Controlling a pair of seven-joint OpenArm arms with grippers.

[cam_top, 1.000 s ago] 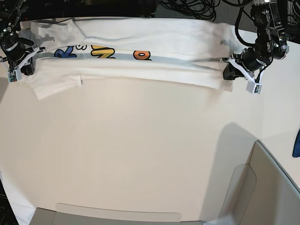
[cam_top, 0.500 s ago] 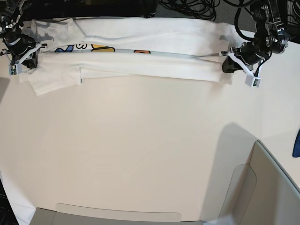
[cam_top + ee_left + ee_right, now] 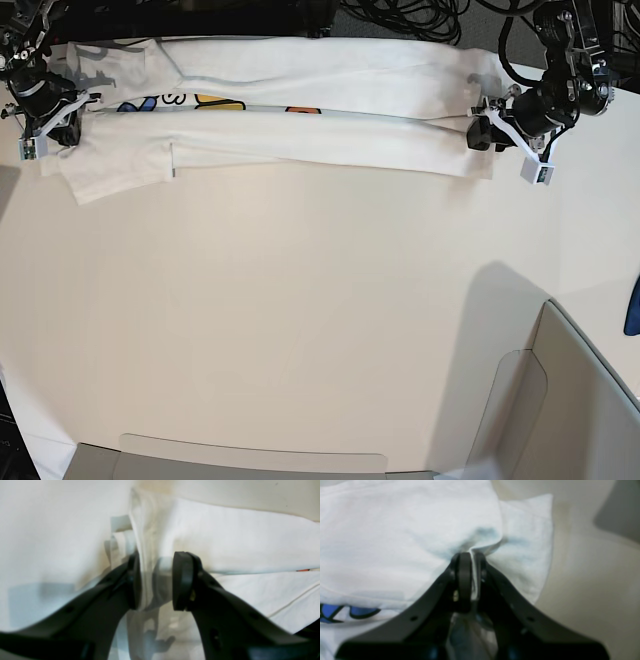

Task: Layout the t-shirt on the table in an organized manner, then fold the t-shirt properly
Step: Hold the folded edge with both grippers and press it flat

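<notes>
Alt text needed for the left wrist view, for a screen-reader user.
Left gripper with its jaws open around a bunched fold of the white t-shirt, which lies on the pale table. The picture is blurred.

Brightness: base view evenly and brightly lit; the worktop (image 3: 300,320) reads warm off-white with no glare.
Shadows: a soft grey patch lies on the worktop toward its near right corner; another darkens the left edge.
Distortion: base view bows outward, the worktop's far edge curving.
Focus, left wrist: soft throughout; the left hand (image 3: 155,580) shows as a dark blurred silhouette against the t-shirt (image 3: 237,537).
Focus, right wrist: equally soft; the right hand (image 3: 470,580) dark, cloth bluish-white, fabric texture lost.
</notes>
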